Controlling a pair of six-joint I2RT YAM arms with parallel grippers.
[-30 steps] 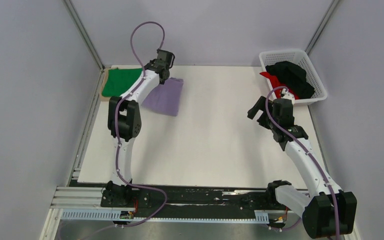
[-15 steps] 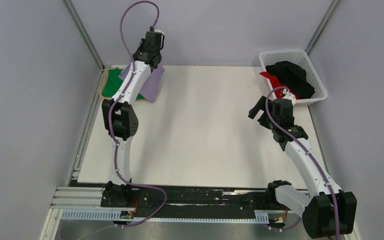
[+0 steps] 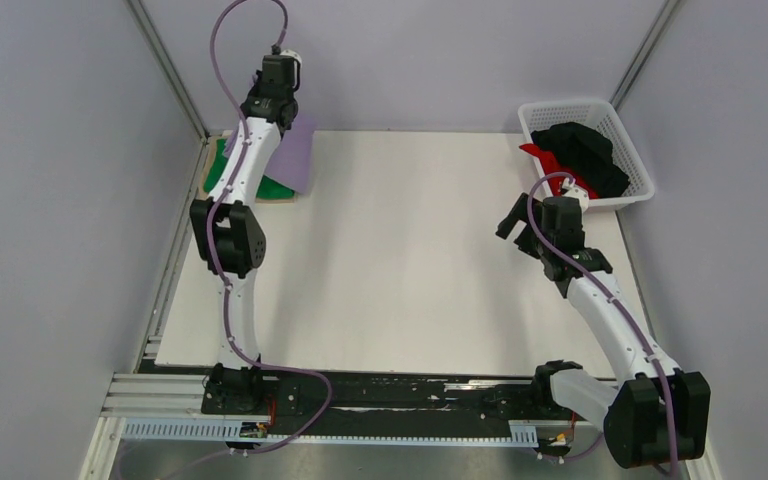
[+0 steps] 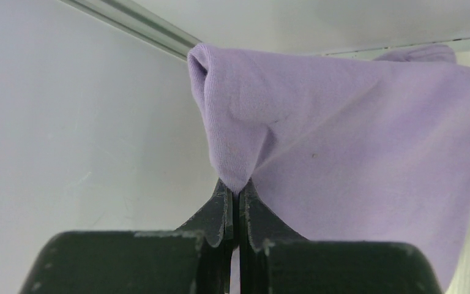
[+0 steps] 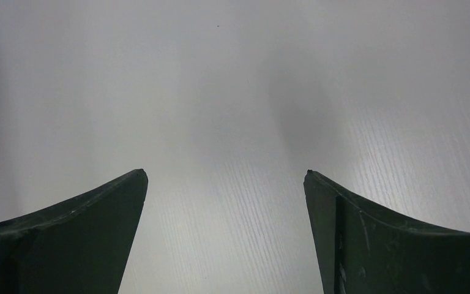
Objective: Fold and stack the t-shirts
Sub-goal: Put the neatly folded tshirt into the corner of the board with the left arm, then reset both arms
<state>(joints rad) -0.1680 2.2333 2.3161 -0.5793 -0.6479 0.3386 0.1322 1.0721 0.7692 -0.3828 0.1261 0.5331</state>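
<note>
My left gripper [image 3: 278, 112] is shut on the folded lilac-purple t-shirt [image 3: 297, 150] and holds it in the air at the far left corner, above the green t-shirt [image 3: 276, 187], which lies on the tan board and is mostly hidden by the arm and the purple cloth. In the left wrist view the jaws are closed on a pinch of purple cloth [image 4: 343, 141] at my left gripper [image 4: 238, 195]. Black t-shirt [image 3: 585, 150] and red t-shirt [image 3: 538, 158] lie in the basket. My right gripper [image 3: 518, 222] is open and empty over bare table; it also shows in the right wrist view [image 5: 225, 177].
A white lattice basket [image 3: 641, 180] stands at the far right corner. The tan board [image 3: 210, 165] lies at the far left by the wall. Grey walls close in the table [image 3: 410, 280] on three sides.
My left arm has lifted the purple t-shirt and carried it left and back, from beside the green t-shirt to over it. The right arm has not moved.
</note>
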